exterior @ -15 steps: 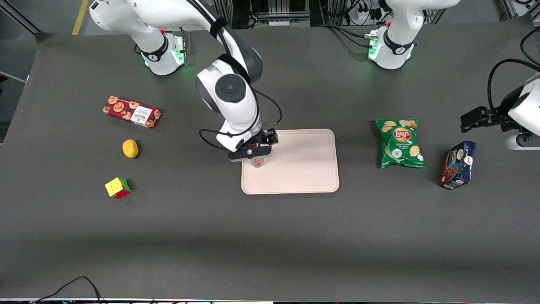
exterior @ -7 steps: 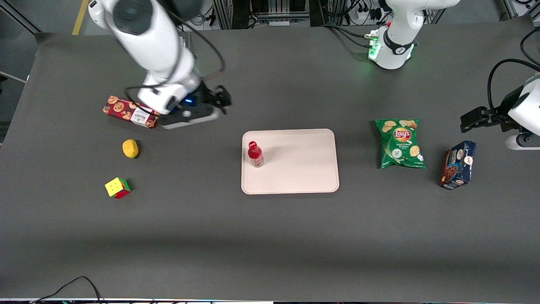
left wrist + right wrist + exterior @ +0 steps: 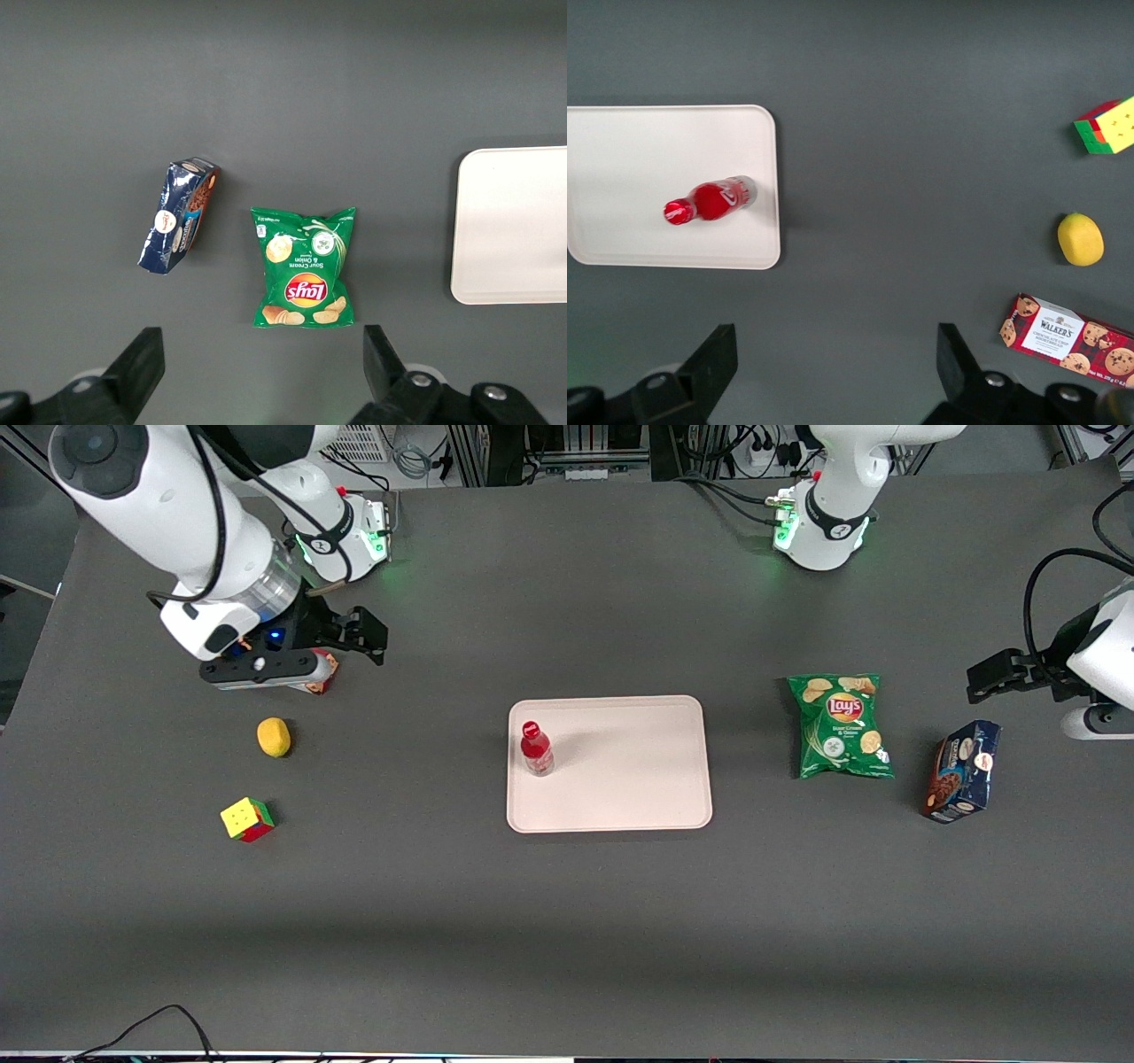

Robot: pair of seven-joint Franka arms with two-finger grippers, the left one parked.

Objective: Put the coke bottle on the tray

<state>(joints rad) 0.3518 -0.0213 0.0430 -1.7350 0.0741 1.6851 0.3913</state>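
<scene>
Gripper (image 3: 341,638) open, empty, above cookie box (image 3: 319,680); bottle (image 3: 536,749) upright on tray (image 3: 638,779), toward working arm's end.

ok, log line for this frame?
phase: post-place | coke bottle: upright on tray, near the edge toward the working arm | gripper: open, empty, above the cookie box | task: looks done
</scene>
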